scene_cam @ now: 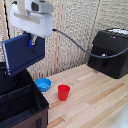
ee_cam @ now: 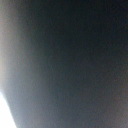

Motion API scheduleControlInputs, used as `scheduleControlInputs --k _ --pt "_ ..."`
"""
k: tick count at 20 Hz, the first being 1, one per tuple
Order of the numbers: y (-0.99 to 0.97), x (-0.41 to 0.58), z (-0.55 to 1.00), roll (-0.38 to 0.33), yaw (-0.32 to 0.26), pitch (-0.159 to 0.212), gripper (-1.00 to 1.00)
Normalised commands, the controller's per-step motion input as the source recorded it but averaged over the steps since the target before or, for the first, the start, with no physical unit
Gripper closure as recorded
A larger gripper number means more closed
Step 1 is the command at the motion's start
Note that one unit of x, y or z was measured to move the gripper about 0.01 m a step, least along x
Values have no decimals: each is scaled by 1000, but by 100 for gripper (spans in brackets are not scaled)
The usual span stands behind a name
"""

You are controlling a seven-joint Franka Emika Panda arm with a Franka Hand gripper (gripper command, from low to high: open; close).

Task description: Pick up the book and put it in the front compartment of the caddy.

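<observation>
Above the caddy (scene_cam: pixel 20 100), the gripper (scene_cam: pixel 33 41) grasps the book (scene_cam: pixel 22 52) by its upper edge, hanging it clear for lowering into a compartment.

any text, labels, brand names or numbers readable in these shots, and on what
None can be read.
Book, held up in the hand: plain blue cover, no visible title.
Caddy, red cup, blue bowl, black machine: no visible markings at this resolution.
Wrist view: dark blur only.
</observation>
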Motion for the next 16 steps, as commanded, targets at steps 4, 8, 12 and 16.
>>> scheduleControlInputs --k 4,8,12,16 --pt "839 -209 -3 -51 -69 17 100" --pt "835 -255 -59 -59 -67 26 100" --pt "799 -236 -174 -74 -88 56 100" --pt "654 -94 -394 -104 -133 32 100"
